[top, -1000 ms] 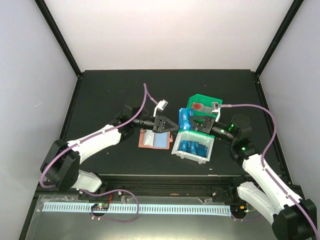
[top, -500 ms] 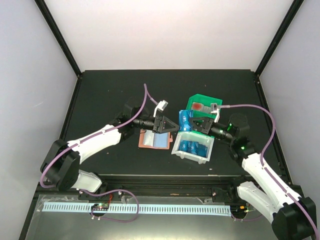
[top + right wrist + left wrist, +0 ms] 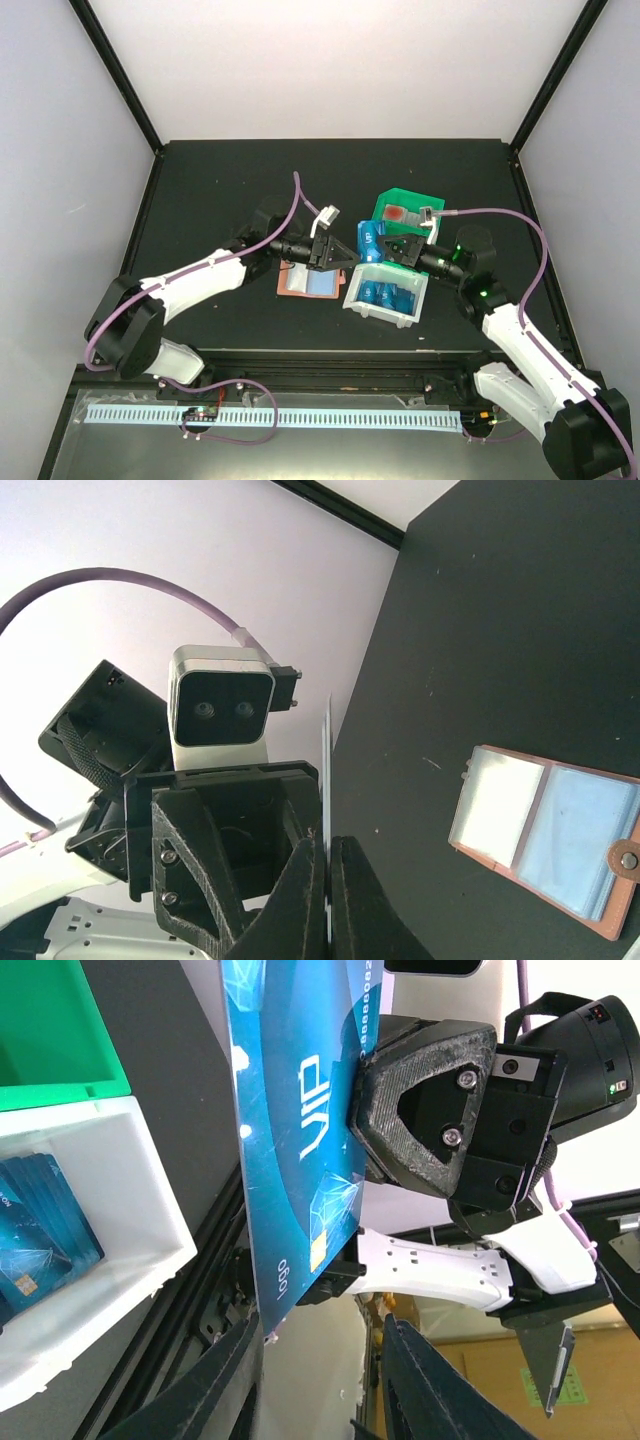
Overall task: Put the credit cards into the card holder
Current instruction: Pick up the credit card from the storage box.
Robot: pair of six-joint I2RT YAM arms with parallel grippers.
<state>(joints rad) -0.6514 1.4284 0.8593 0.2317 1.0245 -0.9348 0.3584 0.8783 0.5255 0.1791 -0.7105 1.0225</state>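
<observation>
Above the middle of the black table (image 3: 200, 200), the right gripper (image 3: 385, 243) pinches a blue credit card (image 3: 367, 238) by one long edge, its two fingers (image 3: 300, 900) pressed together on the plastic. From the right wrist the card (image 3: 326, 780) shows edge-on as a thin line rising out of the clamped tips.

The left gripper (image 3: 345, 255) faces it from the other side, jaws spread – its fingers (image 3: 230, 1380) stand apart at the bottom of the left wrist view. The card (image 3: 300, 1140), printed "VIP", fills the space ahead of them. Its free end hangs just beside one left finger, and contact cannot be told. The right gripper (image 3: 430, 1110) clasps the far edge.

The card holder (image 3: 308, 281) lies open and flat on the table, below the left gripper and apart from both sets of fingers – salmon-pink rim, pale pockets facing up (image 3: 550, 830).

Just right of it sits a white bin (image 3: 385, 312) holding spare cards (image 3: 390, 293), also blue, with a green bin (image 3: 405, 200) touching its far side
</observation>
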